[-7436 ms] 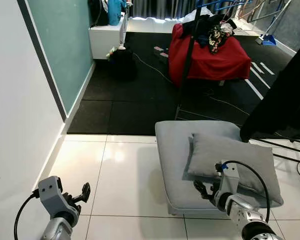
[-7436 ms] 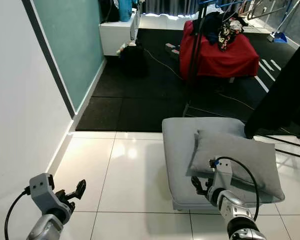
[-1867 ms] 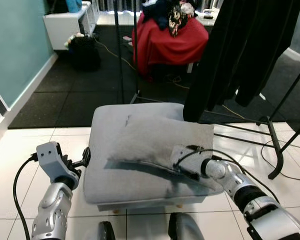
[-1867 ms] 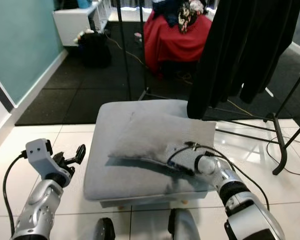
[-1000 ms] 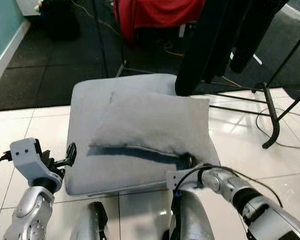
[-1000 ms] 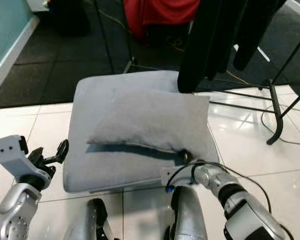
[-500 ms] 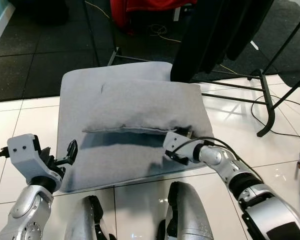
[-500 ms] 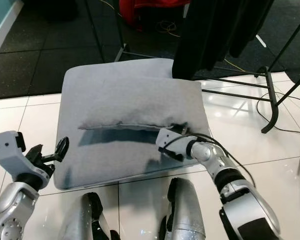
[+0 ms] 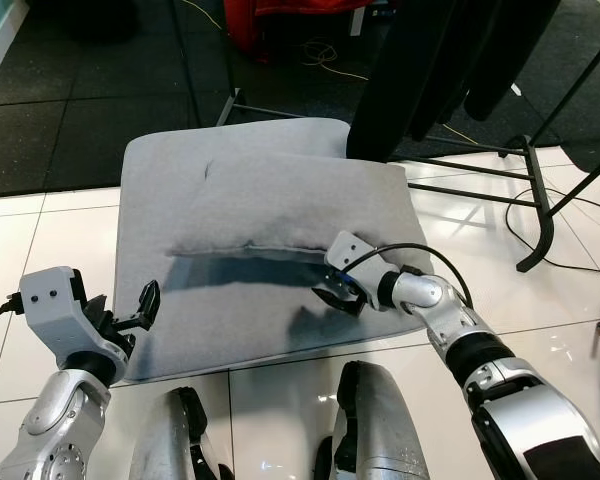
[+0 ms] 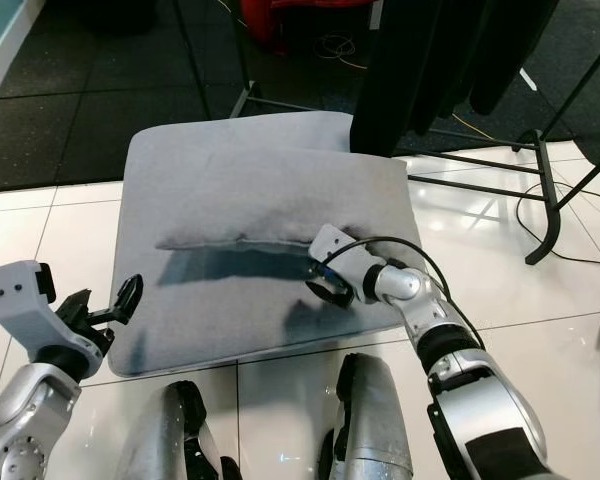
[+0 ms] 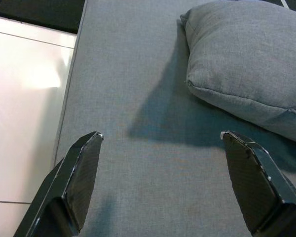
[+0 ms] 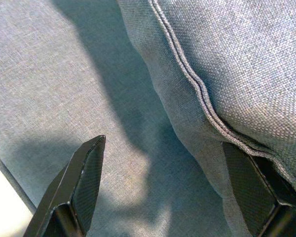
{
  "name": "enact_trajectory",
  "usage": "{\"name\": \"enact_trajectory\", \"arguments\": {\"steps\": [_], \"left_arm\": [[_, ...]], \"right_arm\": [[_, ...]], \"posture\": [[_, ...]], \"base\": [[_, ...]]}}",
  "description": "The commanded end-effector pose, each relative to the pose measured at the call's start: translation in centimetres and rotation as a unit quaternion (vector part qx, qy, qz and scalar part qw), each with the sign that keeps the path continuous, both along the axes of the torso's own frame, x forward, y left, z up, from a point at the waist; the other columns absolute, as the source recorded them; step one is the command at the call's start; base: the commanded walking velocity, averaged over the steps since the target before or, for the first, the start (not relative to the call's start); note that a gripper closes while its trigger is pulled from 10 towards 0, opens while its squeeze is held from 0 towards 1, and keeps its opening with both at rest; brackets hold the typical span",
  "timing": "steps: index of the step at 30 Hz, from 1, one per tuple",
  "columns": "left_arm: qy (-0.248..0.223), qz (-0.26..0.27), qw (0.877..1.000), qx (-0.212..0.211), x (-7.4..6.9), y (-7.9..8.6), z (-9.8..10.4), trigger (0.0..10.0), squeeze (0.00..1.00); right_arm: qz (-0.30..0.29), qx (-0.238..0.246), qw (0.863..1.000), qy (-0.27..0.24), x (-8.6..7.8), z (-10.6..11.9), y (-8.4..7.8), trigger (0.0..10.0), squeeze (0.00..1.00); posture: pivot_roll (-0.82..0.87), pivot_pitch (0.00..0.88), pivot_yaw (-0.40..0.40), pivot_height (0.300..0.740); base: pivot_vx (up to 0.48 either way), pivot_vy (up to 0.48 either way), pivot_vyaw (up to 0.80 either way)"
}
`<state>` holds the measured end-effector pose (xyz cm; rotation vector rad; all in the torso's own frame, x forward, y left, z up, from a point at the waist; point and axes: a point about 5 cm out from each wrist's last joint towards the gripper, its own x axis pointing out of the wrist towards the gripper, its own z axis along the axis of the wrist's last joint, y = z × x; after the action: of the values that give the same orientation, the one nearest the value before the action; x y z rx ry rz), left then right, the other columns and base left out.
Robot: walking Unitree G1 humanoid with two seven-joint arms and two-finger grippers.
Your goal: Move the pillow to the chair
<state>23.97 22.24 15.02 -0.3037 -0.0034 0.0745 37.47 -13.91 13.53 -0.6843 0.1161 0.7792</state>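
1. Left eye view, location of the work: the grey pillow (image 9: pixel 280 205) lies on a grey cushioned seat (image 9: pixel 160 300), toward its far half, with its near seam raised clear of the seat and casting a shadow beneath. A dark garment (image 9: pixel 420 60) on a black rack (image 9: pixel 535 215) hangs just beyond the far right corner of the pillow.

2. Step in hand, by judgement: take hold of the pillow at its near right edge with the right tool (image 9: pixel 332 297). For a secure hold:
   - Pass one finger under the seam and keep the other above it, so that the piped edge (image 12: pixel 197 89) sits well inside the opening.
   - Take a thick fold of fabric and filling; a grip on the piping alone is likely to slip.
   - Lift clear of the seat before carrying, and keep away from the hanging garment.

3. Right tool: fingers spread wide. It sits low over the seat at the near right corner of the pillow. One finger (image 12: pixel 81 180) is over bare seat fabric; the other finger (image 12: pixel 249 180) lies against or just under the pillow's edge. Nothing is gripped yet.

4. Left tool (image 9: pixel 143 306): fingers spread, holding nothing. It hovers at the near left edge of the seat, well apart from the pillow.
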Motion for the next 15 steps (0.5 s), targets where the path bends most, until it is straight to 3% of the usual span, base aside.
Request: {"name": "enact_trajectory", "arguments": {"steps": [1, 2, 3, 5, 6, 7, 8, 9, 10, 11, 12, 14, 15], "left_arm": [[0.011, 0.003, 1.0, 0.002, -0.3, 0.3, -0.2, 10.0, 0.0], [0.011, 0.003, 1.0, 0.002, -0.3, 0.3, -0.2, 10.0, 0.0], [0.011, 0.003, 1.0, 0.002, -0.3, 0.3, 0.0, 10.0, 0.0], [0.012, 0.003, 1.0, 0.001, -0.3, 0.2, 0.0, 10.0, 0.0], [0.014, 0.003, 1.0, 0.0, -0.3, 0.2, 0.0, 10.0, 0.0], [0.014, 0.003, 1.0, 0.0, -0.3, 0.2, 0.0, 10.0, 0.0], [0.014, 0.003, 1.0, -0.001, -0.3, 0.2, 0.0, 10.0, 0.0], [0.014, 0.003, 1.0, -0.001, -0.3, 0.2, 0.0, 10.0, 0.0], [0.014, 0.002, 1.0, -0.001, -0.3, 0.2, 0.0, 10.0, 0.0], [0.014, 0.002, 1.0, -0.001, -0.3, 0.2, 0.0, 10.0, 0.0], [0.015, 0.002, 1.0, -0.002, -0.3, 0.2, -0.1, 10.0, 0.0], [0.015, 0.002, 1.0, -0.002, -0.3, 0.2, -0.1, 10.0, 0.0], [0.015, 0.001, 1.0, -0.002, -0.2, 0.1, -0.1, 10.0, 0.0]], "right_arm": [[-0.02, 0.054, 0.998, 0.029, 0.3, 0.4, -0.1, 10.0, 0.0], [-0.02, 0.054, 0.998, 0.029, 0.3, 0.4, -0.1, 10.0, 0.0], [-0.023, 0.119, 0.991, 0.063, 0.6, 1.1, -0.1, 10.0, 0.0], [0.01, 0.267, 0.952, 0.151, 0.9, 3.0, 0.6, 10.0, 0.0], [0.026, 0.309, 0.934, 0.175, 0.9, 3.7, 0.8, 10.0, 0.0], [0.026, 0.309, 0.934, 0.175, 0.9, 3.7, 0.8, 10.0, 0.0], [0.041, 0.351, 0.912, 0.209, 0.9, 4.2, 1.1, 10.0, 0.0], [0.041, 0.351, 0.912, 0.209, 0.9, 4.2, 1.1, 10.0, 0.0], [0.07, 0.373, 0.894, 0.237, 0.6, 4.6, 1.4, 10.0, 0.0], [0.07, 0.373, 0.894, 0.237, 0.6, 4.6, 1.4, 10.0, 0.0], [0.11, 0.382, 0.88, 0.259, 0.0, 4.9, 1.8, 10.0, 0.0], [0.11, 0.382, 0.88, 0.259, 0.0, 4.9, 1.8, 10.0, 0.0], [0.137, 0.38, 0.874, 0.271, -0.5, 5.0, 2.2, 10.0, 0.0]], "posture": [[-0.04, 0.352, -0.032, 0.5], [-0.04, 0.352, -0.032, 0.5], [-0.04, 0.351, -0.033, 0.5], [-0.05, 0.353, -0.033, 0.5], [-0.05, 0.352, -0.033, 0.5], [-0.05, 0.352, -0.033, 0.5], [-0.05, 0.351, -0.034, 0.5], [-0.05, 0.351, -0.034, 0.5], [-0.05, 0.349, -0.034, 0.5], [-0.05, 0.349, -0.034, 0.5], [-0.05, 0.349, -0.035, 0.5], [-0.05, 0.349, -0.035, 0.5], [-0.05, 0.349, -0.036, 0.5]], "base": [[0.0, 0.0, 0.0], [0.0, 0.0, 0.0], [0.0, 0.0, 0.0], [0.0, 0.0, 0.0], [0.0, 0.0, 0.0], [0.0, 0.0, 0.0], [0.0, 0.0, 0.0], [0.0, 0.0, 0.0], [0.0, 0.0, 0.0], [0.0, 0.0, 0.0], [0.0, 0.0, 0.0], [0.0, 0.0, 0.0], [0.0, 0.0, 0.0]]}}
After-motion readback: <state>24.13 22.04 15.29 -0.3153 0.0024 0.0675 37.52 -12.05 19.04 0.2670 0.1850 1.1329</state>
